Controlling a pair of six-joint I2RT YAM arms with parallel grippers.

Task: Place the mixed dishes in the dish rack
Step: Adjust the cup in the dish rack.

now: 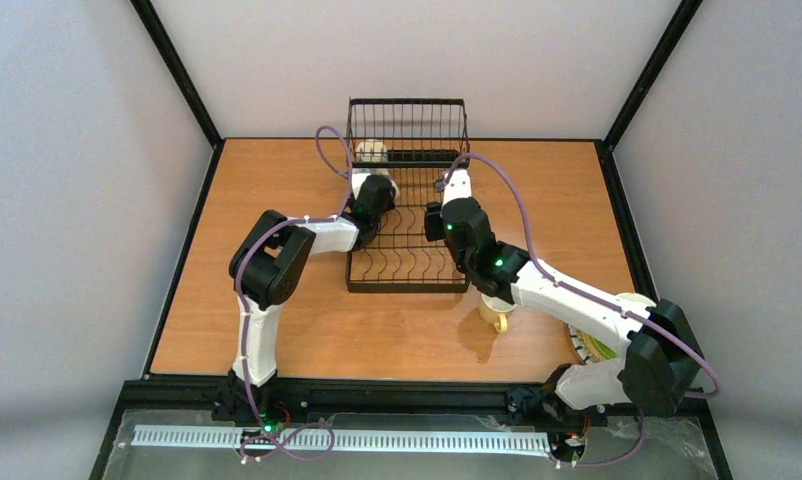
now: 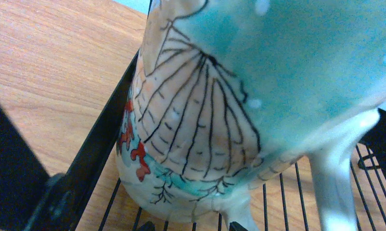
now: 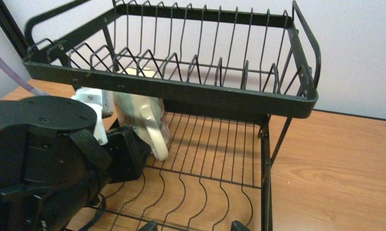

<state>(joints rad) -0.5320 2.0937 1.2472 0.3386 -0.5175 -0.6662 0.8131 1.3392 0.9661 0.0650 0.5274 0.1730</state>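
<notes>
The black wire dish rack [image 1: 407,287] stands at the table's middle back. A white mug with teal and orange painting [image 2: 196,134] sits on the lower tray under the taller basket, at the rack's left [image 1: 374,151], handle out [image 3: 155,137]. My left gripper [image 1: 376,174] is open, its tips [image 2: 188,227] right at the mug's base; I cannot tell if they touch. My right gripper [image 3: 195,226] is open and empty over the curved plate slots [image 1: 443,190]. A cream-yellow mug [image 1: 498,318] stands in front of the rack. A lime-green plate [image 1: 599,348] and white plate [image 1: 632,299] lie right, mostly hidden.
The rack's upper basket [image 3: 172,89] overhangs the mug, with the left arm's black wrist [image 3: 42,159] in front of it. The rack's side bar [image 2: 99,144] runs just left of the mug. Black frame rails edge the table [image 1: 187,260]. The right arm crosses above the cream-yellow mug and the plates.
</notes>
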